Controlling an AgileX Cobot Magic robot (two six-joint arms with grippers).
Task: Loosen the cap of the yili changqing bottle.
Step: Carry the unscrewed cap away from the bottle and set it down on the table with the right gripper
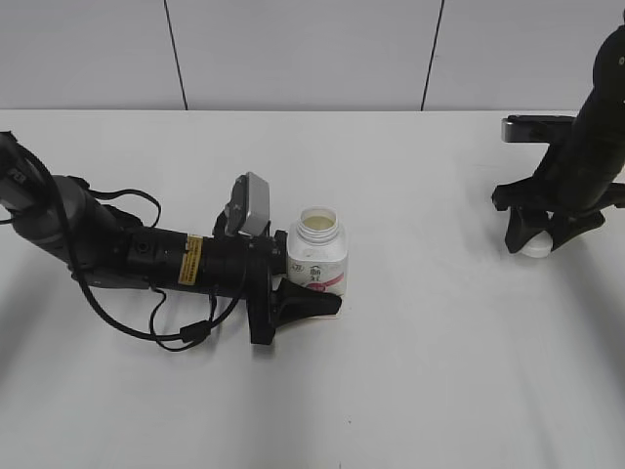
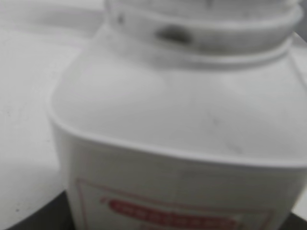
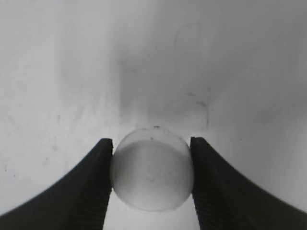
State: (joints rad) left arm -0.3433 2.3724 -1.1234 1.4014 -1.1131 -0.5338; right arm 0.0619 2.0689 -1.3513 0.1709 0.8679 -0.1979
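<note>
Left arm lies low and stretched rightward, its tool (image 1: 311,283) clamped around the yili changqing bottle (image 1: 317,256) at the base. Right arm stands near-vertical at the far right, its tool (image 3: 151,184) pointing down, fingers (image 3: 93,187) pinching the cap (image 3: 151,175).

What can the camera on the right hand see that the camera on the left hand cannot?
Only the right wrist view shows the cap, off the bottle and pinched between the right hand's two dark fingers. Only the left wrist view shows the yili changqing bottle close up: its sloped shoulder, bare threaded neck and the top of its red label. Both show the white table.
</note>
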